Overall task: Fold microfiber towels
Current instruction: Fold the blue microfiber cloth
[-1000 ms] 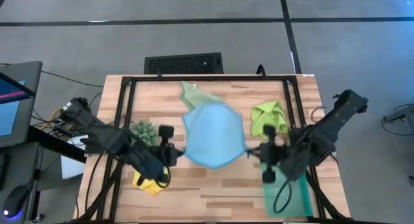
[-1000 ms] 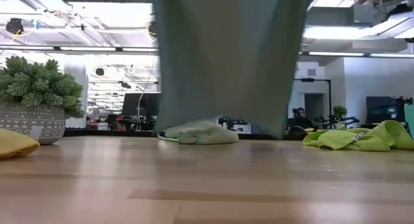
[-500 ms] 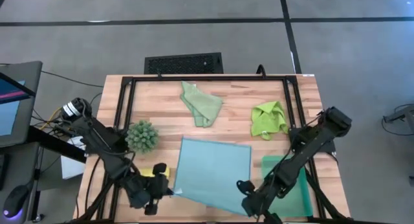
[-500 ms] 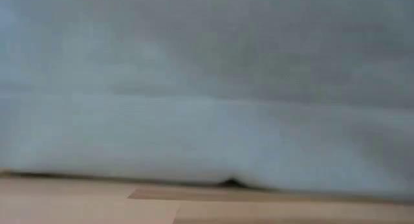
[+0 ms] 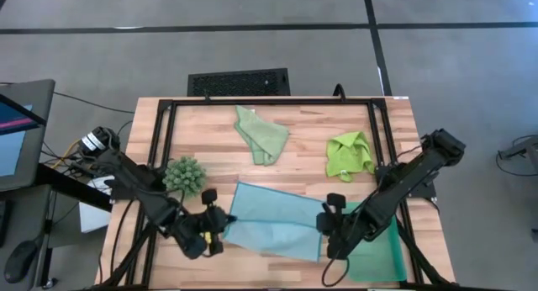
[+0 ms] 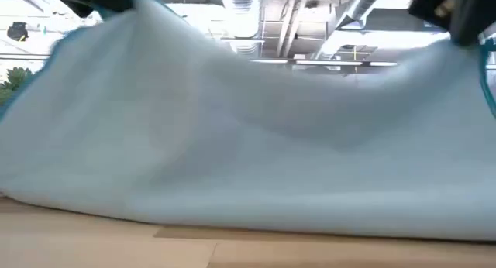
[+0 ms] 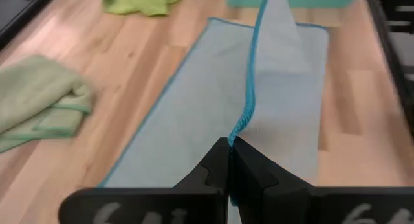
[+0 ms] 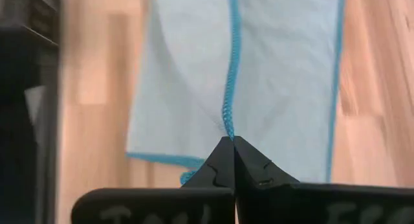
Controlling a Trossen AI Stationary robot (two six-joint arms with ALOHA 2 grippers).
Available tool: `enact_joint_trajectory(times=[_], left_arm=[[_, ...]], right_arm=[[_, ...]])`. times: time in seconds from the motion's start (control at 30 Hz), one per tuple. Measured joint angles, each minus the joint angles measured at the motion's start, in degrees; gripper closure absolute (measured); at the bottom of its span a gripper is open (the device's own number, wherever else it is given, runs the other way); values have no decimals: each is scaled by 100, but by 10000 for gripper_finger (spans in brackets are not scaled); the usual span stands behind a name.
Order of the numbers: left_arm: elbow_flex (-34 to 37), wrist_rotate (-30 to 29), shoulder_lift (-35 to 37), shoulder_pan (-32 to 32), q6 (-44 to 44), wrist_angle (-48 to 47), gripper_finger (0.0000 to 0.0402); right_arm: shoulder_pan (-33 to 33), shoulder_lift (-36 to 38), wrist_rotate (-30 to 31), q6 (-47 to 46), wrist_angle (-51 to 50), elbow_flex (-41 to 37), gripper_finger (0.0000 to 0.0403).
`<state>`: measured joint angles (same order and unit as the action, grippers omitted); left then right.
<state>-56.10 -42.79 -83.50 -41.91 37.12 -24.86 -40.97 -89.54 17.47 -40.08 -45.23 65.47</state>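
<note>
Pinching the near hem of the light blue towel (image 5: 273, 228), the left gripper (image 5: 212, 230) and right gripper (image 5: 330, 226) sit low in the high view, left and right of centre, each clamped tight on a corner; both wrist views show the stitched edge running out from between closed jaws. That edge is held up and being lowered toward the table, so the towel is still being spread out, not yet laid flat. The towel's long axis runs left to right across the lower middle of the frame, tilted slightly down to the right. 3 cloths remain unfolded: the sage green towel (image 5: 261, 135) at upper centre, the lime green towel (image 5: 350, 154) to its right, and a yellow towel (image 5: 205, 235), mostly hidden under the left gripper.
</note>
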Motion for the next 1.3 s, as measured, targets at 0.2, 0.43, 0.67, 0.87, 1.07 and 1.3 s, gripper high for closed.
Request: enact_joint_trajectory(times=[0.2,0.43,0.67,0.87,1.07,1.3], left_arm=[[266,218,0,516,112,20,401],[793,369,0,863,333,313,401],[982,356,0,1008,365,525,401],[866,251,0,1003,310,432,401],[855,69,0,1123,305,351,401],[1067,179,0,1369,353,341,401]], right_arm=[[100,-66,-6,-279,0,-472,394],[378,-66,-2,-304,104,-710,394],[638,-66,21,-298,199,-955,394],[669,-66,91,-204,229,-955,394],[673,-66,107,-342,204,-955,394],[712,-295,237,-347,170,-955,394]])
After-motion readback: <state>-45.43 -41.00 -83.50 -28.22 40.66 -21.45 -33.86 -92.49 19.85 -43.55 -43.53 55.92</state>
